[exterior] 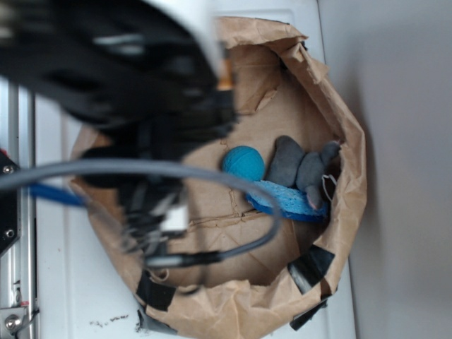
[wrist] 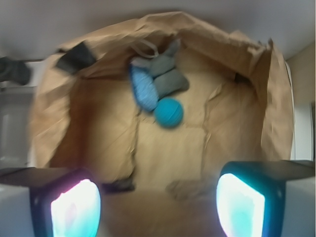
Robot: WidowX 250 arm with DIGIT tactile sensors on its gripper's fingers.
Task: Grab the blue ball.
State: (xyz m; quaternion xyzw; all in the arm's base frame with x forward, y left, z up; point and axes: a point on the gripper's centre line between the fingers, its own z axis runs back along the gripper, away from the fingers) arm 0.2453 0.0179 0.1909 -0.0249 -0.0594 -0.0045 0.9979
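- Because the objects are kept inside a crumpled brown paper bag with its rim rolled down point(exterior: 353, 176), they are confined to a shallow walled floor, and any approach is judged to have to come from above.
- Patches of black tape point(exterior: 311, 267) are seen on the bag's rim, presumably to hold the folded paper in shape.
- The small round teal-blue ball point(exterior: 244, 163) is located on the paper floor, near the middle of the bag; in the wrist view point(wrist: 169, 112) it lies ahead of the fingers and well apart from them.
- A flat, porous light-blue sponge point(exterior: 289, 201) is lying just beside the ball, and a grey stuffed toy point(exterior: 300, 168) is resting partly on the sponge; whether the ball touches either cannot be told from the blurred pictures.
- The black robot gripper point(wrist: 158, 205) is held above the near part of the bag, its two fingers point(wrist: 240, 202) set wide apart with nothing between them, an attitude judged suitable for descending around the ball.
- The ball's surface is shown as matte and finely textured, of a deeper teal than the sponge; its free side is turned toward the open floor.
- A grey cable point(exterior: 141, 169) is looped across the exterior view, where the arm is blurred.
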